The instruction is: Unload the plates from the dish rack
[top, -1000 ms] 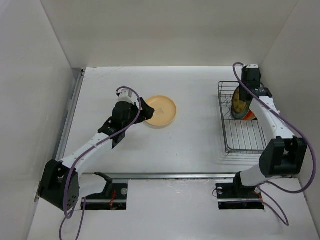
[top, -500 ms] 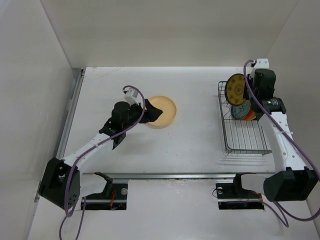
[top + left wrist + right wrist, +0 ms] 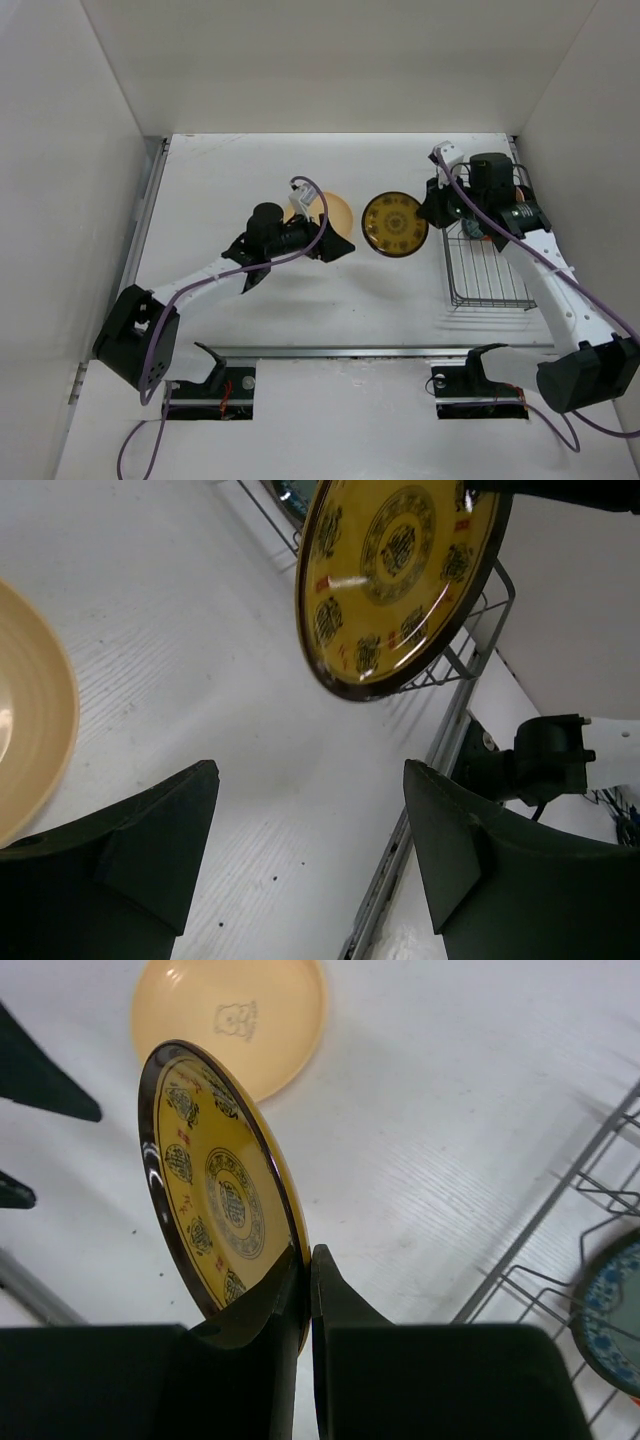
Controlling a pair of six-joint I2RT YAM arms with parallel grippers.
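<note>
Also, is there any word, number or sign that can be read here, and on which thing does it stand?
No text here can be read with certainty.
On the round yellow plate with dark rim: signs in its round ornaments, perhaps characters, too blurred to read.
On the round peach-tan plate: only a small outline drawing, no letters.

My left gripper (image 3: 310, 772) fills the bottom of the frame, its two dark fingers spread wide with only bare white table (image 3: 180, 630) between them. Above them, a yellow patterned plate (image 3: 400, 575) with a dark rim hangs tilted in the air. Just behind it is the wire dish rack (image 3: 470, 660). At the left edge, part of a peach plate (image 3: 30, 730) lies flat on the table.
</note>
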